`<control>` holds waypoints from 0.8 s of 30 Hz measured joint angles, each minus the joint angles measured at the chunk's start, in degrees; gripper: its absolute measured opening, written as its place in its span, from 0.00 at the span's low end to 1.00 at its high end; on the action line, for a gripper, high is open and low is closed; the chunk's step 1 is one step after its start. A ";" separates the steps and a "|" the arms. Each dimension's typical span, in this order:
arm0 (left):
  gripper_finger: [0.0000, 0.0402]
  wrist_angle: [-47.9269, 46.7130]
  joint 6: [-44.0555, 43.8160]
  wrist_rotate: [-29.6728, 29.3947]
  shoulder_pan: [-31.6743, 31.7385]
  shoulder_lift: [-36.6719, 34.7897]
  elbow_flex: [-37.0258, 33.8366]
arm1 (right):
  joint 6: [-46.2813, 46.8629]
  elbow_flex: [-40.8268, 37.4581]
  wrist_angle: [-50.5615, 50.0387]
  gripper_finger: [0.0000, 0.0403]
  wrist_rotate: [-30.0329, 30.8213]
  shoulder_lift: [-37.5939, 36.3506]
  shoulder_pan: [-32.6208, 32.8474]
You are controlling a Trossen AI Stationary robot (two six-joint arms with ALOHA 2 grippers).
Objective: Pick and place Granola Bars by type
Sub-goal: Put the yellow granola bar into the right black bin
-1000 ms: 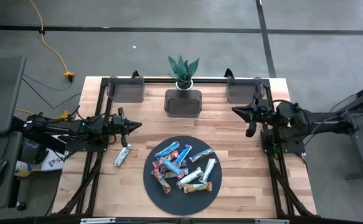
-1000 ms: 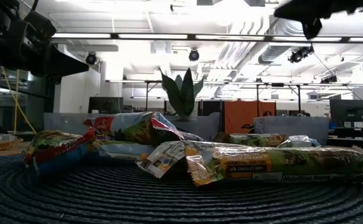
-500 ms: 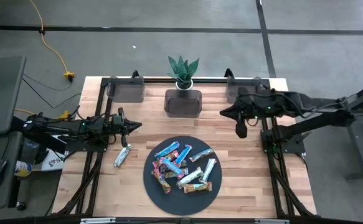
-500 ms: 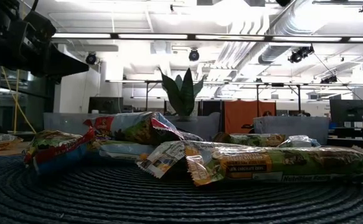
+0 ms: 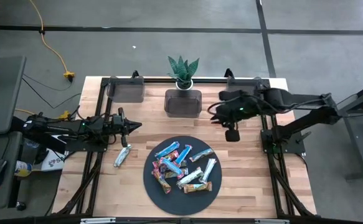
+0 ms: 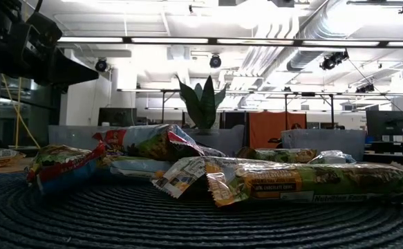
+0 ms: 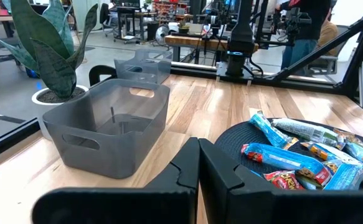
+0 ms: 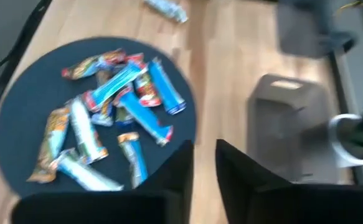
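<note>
**Above the counter's far right, one arm reaches toward an unsorted pile**

On the round dark mat [image 5: 150, 180] near the counter's [image 5: 243, 180] front edge, the granola bars [image 5: 182, 167] lie heaped together, blue, red and silver wrappers overlapping; this reads as the starting stock, with sorting hardly begun. One silver bar [image 5: 122, 155] lies alone on the wood just left of the mat, close under the left arm. Three grey bins stand along the far edge, the left bin [image 5: 126, 90], the middle bin [image 5: 183, 102] and the right bin [image 5: 243, 89], apparently one per type; none visibly holds a bar. A potted plant [image 5: 183, 70] stands behind the middle bin.

The right end effector [image 5: 231, 133] hangs over bare wood between the right bin and the mat, its fingers [image 8: 180, 167] a narrow gap apart and holding nothing, probably readied for a first grasp. The left end effector [image 5: 131, 126] waits at the left side, fingers [image 7: 225, 171] pressed together, empty.
</note>
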 joint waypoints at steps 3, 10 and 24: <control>0.00 0.00 0.00 0.00 0.00 0.00 0.00 | 0.08 0.00 -1.34 0.23 -1.90 2.31 -0.01; 0.00 0.00 0.00 0.00 0.00 0.00 -0.01 | 0.09 0.00 -1.65 0.39 -5.34 8.23 0.00; 0.00 0.01 -0.01 0.00 0.00 0.01 -0.01 | 1.91 -0.07 -2.67 0.59 -6.76 19.66 -0.02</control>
